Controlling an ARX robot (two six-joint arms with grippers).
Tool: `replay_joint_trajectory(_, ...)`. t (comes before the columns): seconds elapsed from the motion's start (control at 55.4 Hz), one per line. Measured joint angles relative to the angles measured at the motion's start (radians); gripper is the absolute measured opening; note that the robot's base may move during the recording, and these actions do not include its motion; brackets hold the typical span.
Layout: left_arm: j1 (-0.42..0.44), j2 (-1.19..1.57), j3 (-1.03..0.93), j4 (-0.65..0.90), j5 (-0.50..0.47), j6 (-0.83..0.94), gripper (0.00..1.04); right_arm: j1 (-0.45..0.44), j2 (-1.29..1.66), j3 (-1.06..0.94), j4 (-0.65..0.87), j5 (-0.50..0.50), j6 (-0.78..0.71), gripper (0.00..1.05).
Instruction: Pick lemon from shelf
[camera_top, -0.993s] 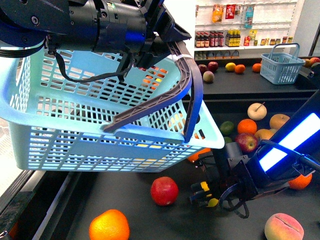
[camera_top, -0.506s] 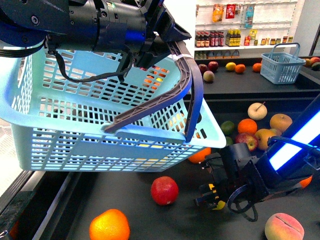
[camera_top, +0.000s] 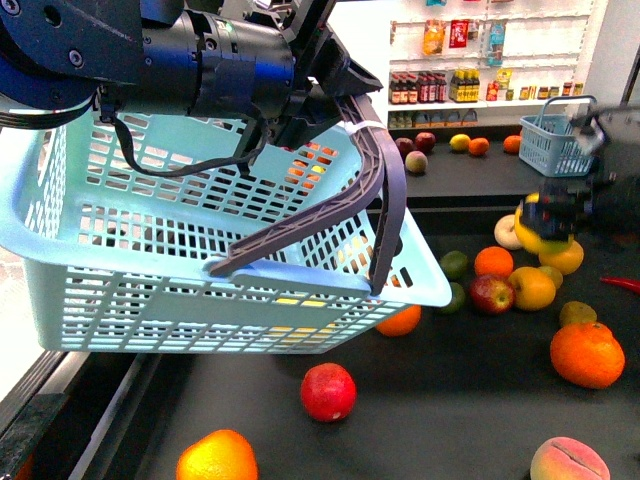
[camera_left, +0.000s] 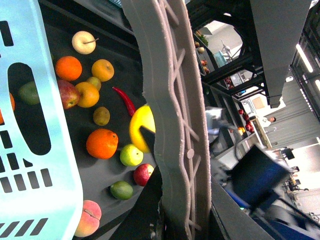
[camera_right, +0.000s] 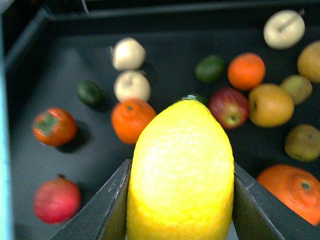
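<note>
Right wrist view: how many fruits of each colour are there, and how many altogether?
yellow lemon: 1
orange fruit: 3
amber fruit: 2
red fruit: 3
cream fruit: 3
green fruit: 2
olive-brown fruit: 2
Total: 16, not counting a green sliver behind the lemon.

The black shelf (camera_top: 450, 400) carries loose fruit. An orange (camera_top: 216, 458) lies near the red fruit (camera_top: 328, 391), and a peach (camera_top: 569, 462) well right of it.
</note>
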Motion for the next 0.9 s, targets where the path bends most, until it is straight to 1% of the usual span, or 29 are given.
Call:
replay_joint_trajectory(0.144,0.000,0.000,0.000,0.000,0.000,0.000,0.11,0.046,-0.115,-0.010,-0.020,-0.091,0.153,0.48)
replay_joint_trajectory(0.307,0.000,0.000,0.000,0.000,0.000,0.000,0.11,0.125,-0.127,-0.048,-0.021,-0.100,0.259,0.48)
replay_joint_trajectory(0.596,0.000,0.000,0.000,0.000,0.000,0.000,0.11,0.237,-0.074,-0.081,0.011,-0.074,0.320,0.48)
replay_joint_trajectory(0.903,0.000,0.000,0.000,0.000,0.000,0.000,0.11,0.278,0.011,-0.080,0.025,-0.052,0.338,0.48)
